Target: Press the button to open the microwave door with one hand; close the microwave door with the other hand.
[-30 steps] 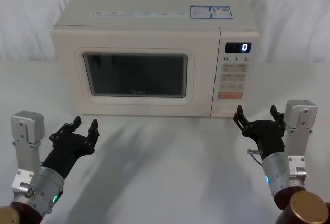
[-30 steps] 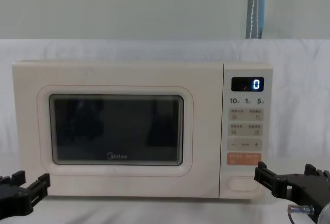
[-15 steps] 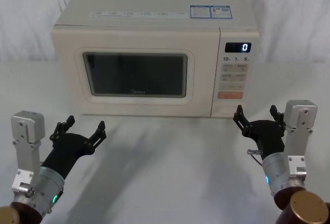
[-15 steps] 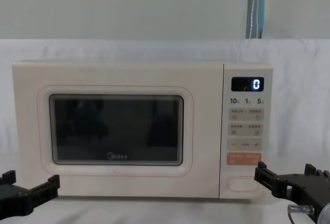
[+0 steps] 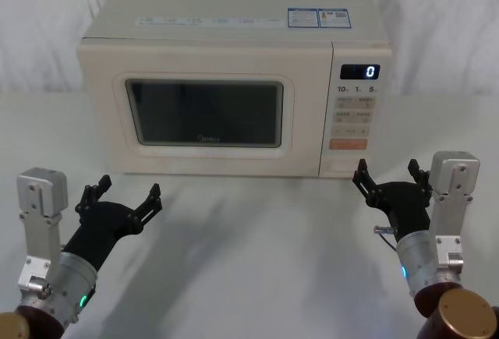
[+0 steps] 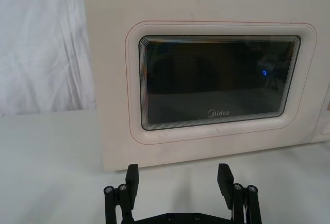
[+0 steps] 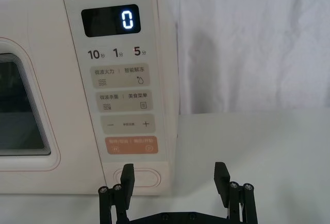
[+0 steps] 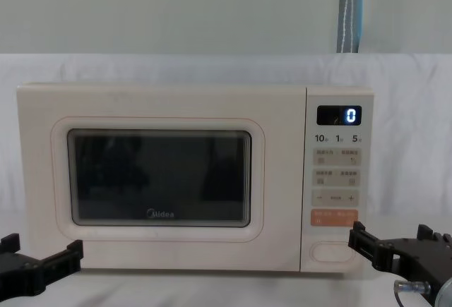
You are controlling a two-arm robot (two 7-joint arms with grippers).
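The cream microwave stands at the back of the table with the microwave door flush and shut. The button is the wide pill key at the foot of the control panel. My right gripper hovers open just in front of the panel, level with the button and not touching it. My left gripper is open wide, low in front of the door's lower left corner, a short way off it.
An orange key sits just above the button, and the display reads 0. The table between the arms and the microwave is bare. White drapes hang behind, with a grey-blue strap.
My left gripper's fingers spread from nearly closed to wide open about a second ago and have held since. The right gripper, door and display are unchanged.
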